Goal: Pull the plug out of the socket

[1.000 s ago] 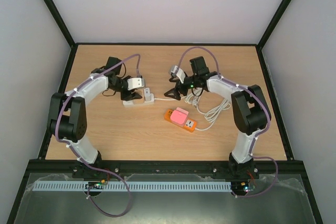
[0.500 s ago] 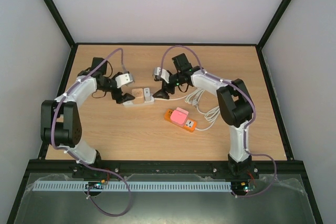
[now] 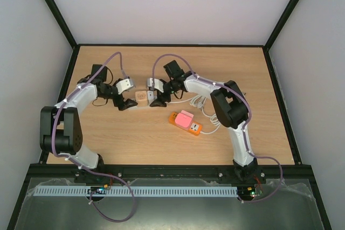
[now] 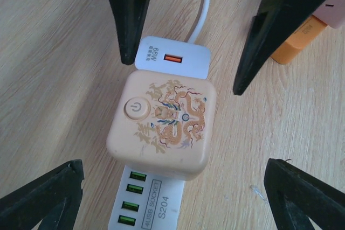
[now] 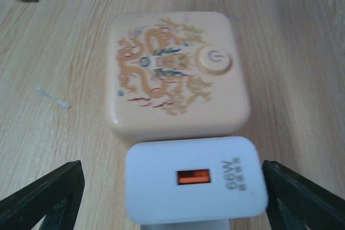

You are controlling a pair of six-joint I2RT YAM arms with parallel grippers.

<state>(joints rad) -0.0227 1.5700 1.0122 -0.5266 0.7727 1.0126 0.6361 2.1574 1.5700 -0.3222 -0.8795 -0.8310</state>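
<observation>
Two grippers, mine: left gripper (image 4: pixel 173 164) and right gripper (image 5: pixel 172 165) both splayed wide, gripping nothing, flanking the socket (image 4: pixel 161 125). Plug (image 4: pixel 172 57): on the middle of the socket, apparently still seated. Pull: outstanding in full.

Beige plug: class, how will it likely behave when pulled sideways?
The beige plug looks rigid and smooth, so probably stiff but slippery. Seated on the white socket strip, it may drag that strip along. The strip's white cable likely flexes.
</observation>
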